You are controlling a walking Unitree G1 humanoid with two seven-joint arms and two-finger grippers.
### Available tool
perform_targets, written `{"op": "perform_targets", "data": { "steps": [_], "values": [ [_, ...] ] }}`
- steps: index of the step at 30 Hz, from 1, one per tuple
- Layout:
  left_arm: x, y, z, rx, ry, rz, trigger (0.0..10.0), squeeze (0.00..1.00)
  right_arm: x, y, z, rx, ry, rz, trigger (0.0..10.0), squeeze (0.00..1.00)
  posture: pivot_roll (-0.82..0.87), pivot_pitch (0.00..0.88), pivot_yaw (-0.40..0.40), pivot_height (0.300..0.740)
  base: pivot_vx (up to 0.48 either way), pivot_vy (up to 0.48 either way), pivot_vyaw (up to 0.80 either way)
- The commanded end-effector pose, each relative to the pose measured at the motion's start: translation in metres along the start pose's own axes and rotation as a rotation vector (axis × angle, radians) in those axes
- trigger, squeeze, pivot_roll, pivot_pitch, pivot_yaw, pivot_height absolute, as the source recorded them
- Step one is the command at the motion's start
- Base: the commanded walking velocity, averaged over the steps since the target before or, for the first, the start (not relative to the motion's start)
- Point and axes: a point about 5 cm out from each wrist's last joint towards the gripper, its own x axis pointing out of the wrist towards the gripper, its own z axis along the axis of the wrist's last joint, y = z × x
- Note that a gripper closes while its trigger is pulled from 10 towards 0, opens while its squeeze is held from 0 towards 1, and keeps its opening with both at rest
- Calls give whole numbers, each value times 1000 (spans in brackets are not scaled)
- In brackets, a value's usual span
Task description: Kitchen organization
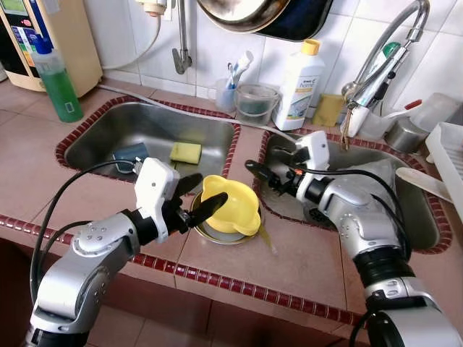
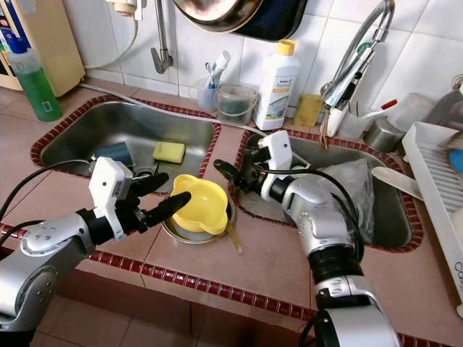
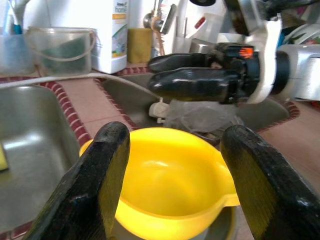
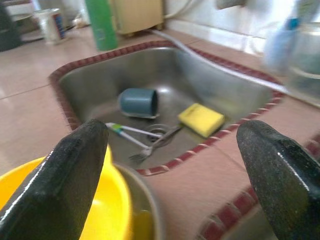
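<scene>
A yellow bowl with a spout (image 1: pixel 230 206) rests tilted in a shallow metal dish (image 1: pixel 217 233) on the tiled counter between the two sinks. My left gripper (image 1: pixel 208 189) is open at the bowl's left side, one finger near its rim; in the left wrist view the bowl (image 3: pixel 170 185) lies just beyond the spread fingers (image 3: pixel 100 190). My right gripper (image 1: pixel 259 173) is open too. It hovers over the right sink's near-left edge, just right of the bowl, pointing toward it with nothing between its fingers.
The left sink (image 1: pixel 108 130) holds a blue cup (image 4: pixel 139 102), a yellow sponge (image 4: pixel 201 119) and a fork (image 4: pixel 142 150). A green bottle (image 1: pixel 56 79), a white detergent bottle (image 1: pixel 298 79) and a faucet (image 1: pixel 376 65) line the back. A dish rack (image 1: pixel 448 155) stands far right.
</scene>
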Motion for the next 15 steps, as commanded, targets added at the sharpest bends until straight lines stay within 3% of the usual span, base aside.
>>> {"op": "perform_targets", "data": {
  "steps": [1, 8, 10, 15],
  "values": [
    [0, -9, 4, 21, -8, -44, 10000, 0, 3, 2, -1, -13, 29, 37, 10000, 0, -21, 47, -100, 740, 0, 0, 0],
    [0, -26, 12, 41, -54, -85, 10000, 0, 8, 5, -8, 59, 90, 99, 10000, 0, -4, 62, -127, 740, 0, 0, 0],
    [0, -28, 13, 39, -62, -80, 10000, 0, 7, 2, -9, 81, 121, 98, 9647, 0, -1, 68, -133, 740, 0, 0, 0],
    [0, -30, 16, 36, -77, -71, 10000, 0, 2, -5, -9, 93, 175, 113, 10000, 0, 6, 78, -146, 740, 0, 0, 0]
  ]
}}
